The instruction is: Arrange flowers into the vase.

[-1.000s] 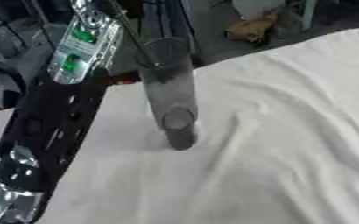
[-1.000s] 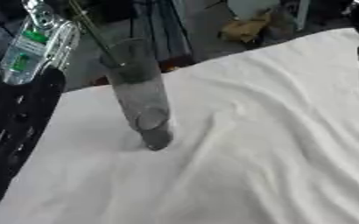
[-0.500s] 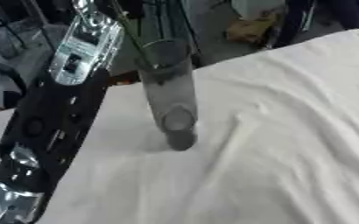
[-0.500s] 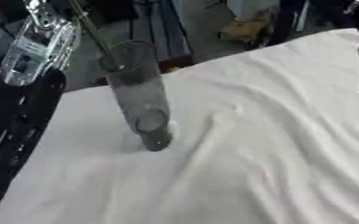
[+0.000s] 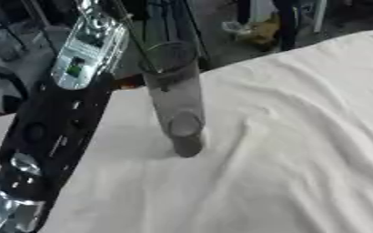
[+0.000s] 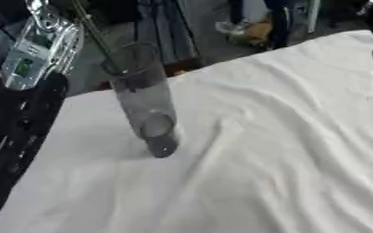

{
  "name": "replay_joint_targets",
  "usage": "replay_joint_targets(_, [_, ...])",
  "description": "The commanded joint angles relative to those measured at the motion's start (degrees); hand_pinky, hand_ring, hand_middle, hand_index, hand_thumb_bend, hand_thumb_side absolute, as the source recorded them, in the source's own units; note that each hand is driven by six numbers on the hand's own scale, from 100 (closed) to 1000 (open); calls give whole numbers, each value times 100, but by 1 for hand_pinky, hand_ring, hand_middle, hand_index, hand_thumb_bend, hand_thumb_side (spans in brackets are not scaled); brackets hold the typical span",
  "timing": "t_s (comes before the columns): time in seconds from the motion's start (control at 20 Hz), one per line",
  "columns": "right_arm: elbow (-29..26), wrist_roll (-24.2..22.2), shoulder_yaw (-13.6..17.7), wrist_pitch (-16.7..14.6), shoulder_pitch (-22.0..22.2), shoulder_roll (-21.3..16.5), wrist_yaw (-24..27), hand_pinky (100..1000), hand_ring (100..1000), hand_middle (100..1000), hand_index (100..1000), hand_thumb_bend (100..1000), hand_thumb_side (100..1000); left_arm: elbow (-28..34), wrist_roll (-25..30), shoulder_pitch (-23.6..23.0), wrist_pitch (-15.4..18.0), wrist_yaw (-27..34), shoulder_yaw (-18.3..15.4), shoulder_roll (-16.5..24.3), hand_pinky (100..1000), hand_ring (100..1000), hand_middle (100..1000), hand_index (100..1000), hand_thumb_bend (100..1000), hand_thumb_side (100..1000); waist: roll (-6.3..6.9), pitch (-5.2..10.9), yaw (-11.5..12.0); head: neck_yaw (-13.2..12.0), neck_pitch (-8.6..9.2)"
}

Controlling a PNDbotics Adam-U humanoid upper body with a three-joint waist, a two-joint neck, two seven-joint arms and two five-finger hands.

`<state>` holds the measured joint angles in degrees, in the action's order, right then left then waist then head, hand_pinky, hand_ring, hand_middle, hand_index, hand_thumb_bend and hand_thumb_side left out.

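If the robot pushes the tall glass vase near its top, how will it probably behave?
The vase is tall and narrow, standing on a wrinkled white cloth, so it would probably tip rather than slide. It looks like clear glass, likely smooth and breakable. A thin stem leans in at its mouth and may add slight sideways leverage.

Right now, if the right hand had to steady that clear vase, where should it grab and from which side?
Probably the upper half of the vase, coming from the right. It stands upright on the white cloth, its right side is free, the left arm crowds its left, and a thin stem enters the mouth from above.
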<state>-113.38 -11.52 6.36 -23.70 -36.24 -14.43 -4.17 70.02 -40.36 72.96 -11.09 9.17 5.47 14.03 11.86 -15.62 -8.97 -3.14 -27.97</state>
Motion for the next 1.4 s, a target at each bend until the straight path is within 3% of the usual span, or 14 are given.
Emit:
replay_joint_targets(0.05, [-121,36,33,-7,-60,-45,-19,799,832,763,921,159,1000,92,81,135,5,33,26,95,100,100,100,100,100,611,-56,132,2,-7,56])
replay_joint_targets(0.4, [-121,56,34,-6,-65,-27,-29,799,833,763,920,157,1000,115,343,116,-74,-97,101,86,100,129,143,100,100,677,-60,129,-6,-3,69])
replay_joint_targets(0.45, [-121,60,36,-6,-66,-26,-31,799,832,763,920,156,1000,121,367,111,-75,-110,112,82,100,208,234,100,100,742,-60,128,-8,-6,70])
replay_joint_targets(0.65, [-121,77,42,-6,-73,-23,-35,799,833,763,920,155,1000,132,438,87,-41,-173,150,73,100,228,258,100,100,794,-63,119,-14,-1,76])
replay_joint_targets(0.95, [-121,91,45,-1,-76,-24,-47,799,833,763,920,156,1000,106,478,70,18,-308,175,72,100,228,258,101,100,793,-64,114,-16,3,83])
replay_joint_targets(1.0, [-121,95,48,-1,-78,-22,-48,798,833,763,920,153,1000,107,484,64,27,-322,183,75,104,233,262,162,100,802,-66,113,-16,8,85])
replay_joint_targets(1.4, [-121,140,63,2,-83,-9,-68,798,833,763,920,152,1000,73,563,2,115,-632,244,89,107,237,267,181,100,814,-81,108,-11,26,90])
